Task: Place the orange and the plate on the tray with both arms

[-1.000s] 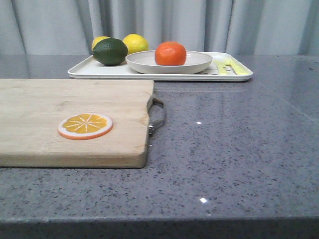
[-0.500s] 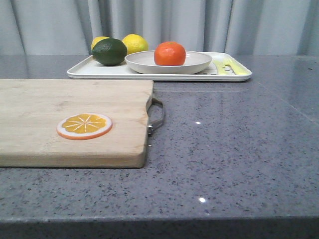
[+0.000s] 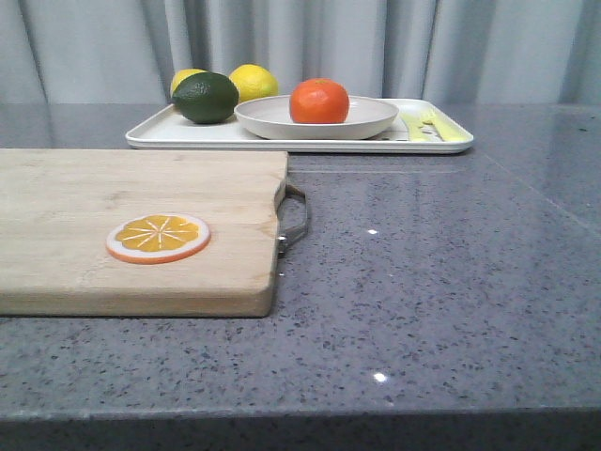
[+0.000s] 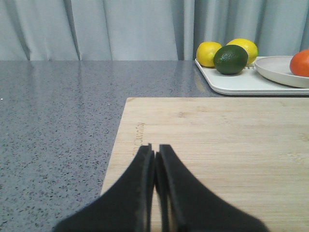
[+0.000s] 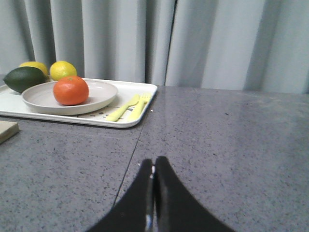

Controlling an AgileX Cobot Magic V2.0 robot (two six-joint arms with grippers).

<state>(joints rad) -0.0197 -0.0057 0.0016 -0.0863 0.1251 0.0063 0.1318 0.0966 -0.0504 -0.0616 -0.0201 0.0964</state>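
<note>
Resting inside the plate (image 3: 316, 117): one orange (image 3: 319, 101), whole, upright. Plate sits on the tray (image 3: 155, 134), near its middle. Tray lies at the far side of the grey tabletop (image 3: 432, 272), before a curtain (image 3: 300, 42). Also on tray: one dark green lime (image 3: 206, 98) and two lemons (image 3: 254, 82) at its left end; yellow printed utensils (image 3: 427, 124) at its right end. Nearer, left: wooden cutting board (image 3: 94, 188) with metal handle (image 3: 295, 219), bearing one flat orange slice (image 3: 158, 237). Left end effector (image 4: 154, 150): fingers pressed together, holding nothing, above the cutting board. Right end effector (image 5: 153, 166): fingers pressed together, holding nothing, above bare tabletop, well apart from the tray.
</note>
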